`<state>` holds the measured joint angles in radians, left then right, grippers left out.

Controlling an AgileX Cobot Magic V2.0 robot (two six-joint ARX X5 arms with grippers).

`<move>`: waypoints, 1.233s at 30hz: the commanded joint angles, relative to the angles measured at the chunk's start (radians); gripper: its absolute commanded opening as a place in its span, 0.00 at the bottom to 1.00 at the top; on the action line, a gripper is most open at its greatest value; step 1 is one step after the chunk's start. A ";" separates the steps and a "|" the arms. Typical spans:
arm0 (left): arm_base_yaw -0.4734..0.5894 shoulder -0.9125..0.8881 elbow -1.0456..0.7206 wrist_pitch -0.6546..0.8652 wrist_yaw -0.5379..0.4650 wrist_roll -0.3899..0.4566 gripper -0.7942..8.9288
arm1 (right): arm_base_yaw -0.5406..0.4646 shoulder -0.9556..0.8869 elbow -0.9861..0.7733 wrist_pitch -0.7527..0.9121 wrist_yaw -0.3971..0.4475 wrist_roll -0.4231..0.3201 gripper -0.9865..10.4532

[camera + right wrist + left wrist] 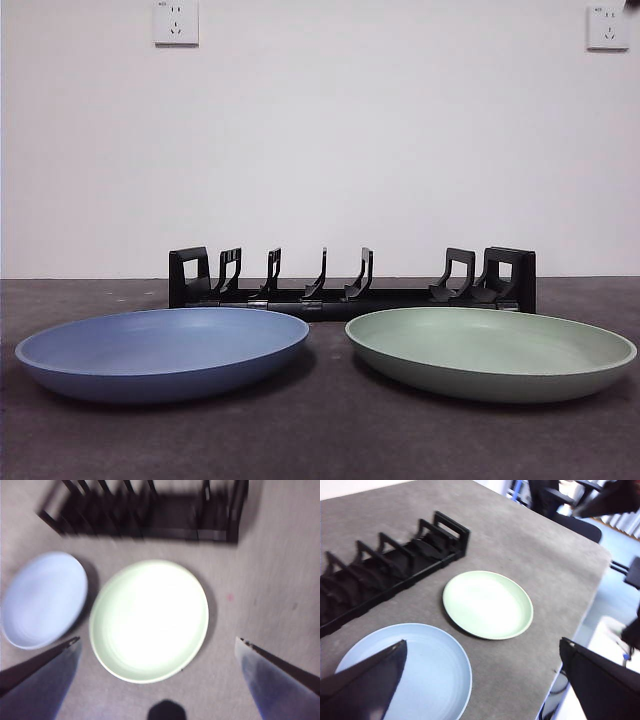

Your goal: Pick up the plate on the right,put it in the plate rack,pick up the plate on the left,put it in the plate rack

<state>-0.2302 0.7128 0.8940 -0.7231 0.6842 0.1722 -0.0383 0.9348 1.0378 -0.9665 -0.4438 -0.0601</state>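
A green plate lies flat on the right of the table and a blue plate lies flat on the left. Behind them stands the black plate rack, with nothing between its prongs. No arm shows in the front view. My right gripper hangs open high above the green plate, with the blue plate and the rack beyond it. My left gripper is open too, high over the blue plate, looking across the green plate and the rack.
The table top is dark grey felt. Its edge runs close beside the green plate, with black chairs past it. A white wall with two sockets stands behind the rack.
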 commanded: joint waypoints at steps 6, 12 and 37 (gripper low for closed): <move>-0.116 0.063 0.000 0.014 0.003 0.076 0.86 | 0.055 0.396 0.003 0.080 0.008 0.006 0.57; -0.160 0.076 0.000 0.014 -0.001 0.080 0.86 | 0.110 0.610 0.003 0.142 0.071 0.004 0.57; -0.171 0.123 0.000 0.014 -0.004 0.095 0.86 | 0.131 0.744 0.003 0.236 0.104 0.006 0.22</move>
<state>-0.3969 0.8345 0.8940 -0.7170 0.6762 0.2543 0.0906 1.6642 1.0382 -0.7322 -0.3401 -0.0566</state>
